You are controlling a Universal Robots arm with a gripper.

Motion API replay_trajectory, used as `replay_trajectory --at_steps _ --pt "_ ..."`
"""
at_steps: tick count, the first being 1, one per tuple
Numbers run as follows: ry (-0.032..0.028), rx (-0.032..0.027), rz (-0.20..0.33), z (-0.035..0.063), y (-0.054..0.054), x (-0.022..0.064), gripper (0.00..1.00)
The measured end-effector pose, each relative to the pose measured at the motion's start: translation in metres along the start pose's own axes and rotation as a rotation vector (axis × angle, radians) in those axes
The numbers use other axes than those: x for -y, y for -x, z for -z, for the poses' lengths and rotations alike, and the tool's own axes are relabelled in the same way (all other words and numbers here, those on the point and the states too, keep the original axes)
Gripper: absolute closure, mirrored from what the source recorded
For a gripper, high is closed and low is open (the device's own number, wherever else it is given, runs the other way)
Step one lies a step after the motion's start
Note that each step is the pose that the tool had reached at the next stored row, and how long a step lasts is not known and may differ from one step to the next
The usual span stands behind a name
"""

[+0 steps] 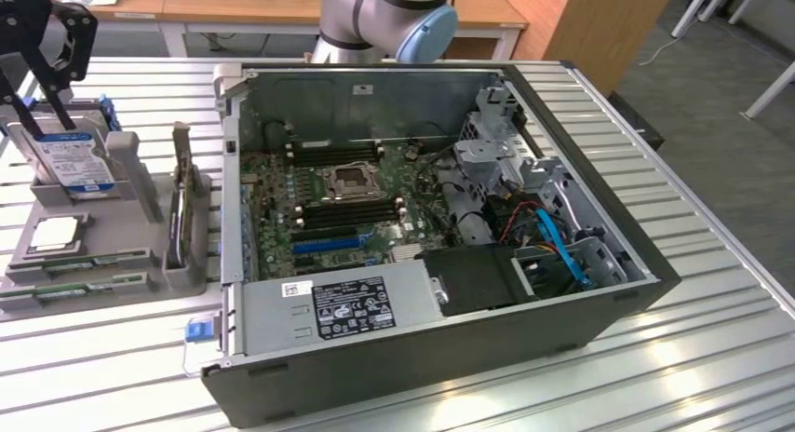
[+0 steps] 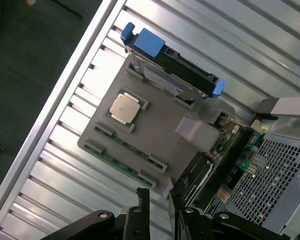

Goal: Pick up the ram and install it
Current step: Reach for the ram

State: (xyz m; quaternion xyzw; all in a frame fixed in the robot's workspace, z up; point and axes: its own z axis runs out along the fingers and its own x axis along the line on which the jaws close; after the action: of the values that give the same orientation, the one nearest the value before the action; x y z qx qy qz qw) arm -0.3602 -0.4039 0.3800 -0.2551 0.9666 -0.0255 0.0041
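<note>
The ram (image 1: 95, 262) is a thin green stick lying flat in a slot along the front of a grey holder (image 1: 130, 162) at the exterior view's left, outside the computer case. A second green stick (image 1: 74, 288) lies just in front of it. In the wrist view the ram (image 2: 121, 165) runs along the holder's edge. My gripper (image 1: 45, 115) hangs above the holder's front part, well above the ram. Its black fingers (image 2: 143, 210) stand a little apart, open, with nothing between them (image 2: 159, 197). The black memory slots (image 1: 354, 209) lie beside the processor socket (image 1: 349, 181).
The holder also carries an upright hard drive (image 1: 74, 162) in a blue caddy (image 2: 149, 41), a square silver processor chip (image 2: 125, 107) and an upright card (image 1: 186, 209). The open case (image 1: 435, 357) has tall walls, a power supply (image 1: 342, 306), a blue expansion slot (image 1: 330, 246) and cables (image 1: 559, 246).
</note>
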Motion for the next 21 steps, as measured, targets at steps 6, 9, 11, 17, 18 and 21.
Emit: replay_trajectory --at_steps 6,9,11,17,18,21 --pt "0.0033 -0.0023 0.095 -0.0015 0.0000 -0.0001 0.70" --pt "0.0029 0.0002 0.149 -0.0021 0.0000 -0.0001 0.70" --pt "0.0027 0.0020 0.186 -0.0026 0.0000 -0.0001 0.70" --pt "0.0025 0.0039 0.227 -0.0033 -0.0054 -0.0032 0.70" --pt "0.0026 0.0033 0.214 -0.0033 -0.0054 -0.0032 0.70" --pt "0.0030 0.0008 0.164 -0.0032 -0.0056 -0.0033 0.70"
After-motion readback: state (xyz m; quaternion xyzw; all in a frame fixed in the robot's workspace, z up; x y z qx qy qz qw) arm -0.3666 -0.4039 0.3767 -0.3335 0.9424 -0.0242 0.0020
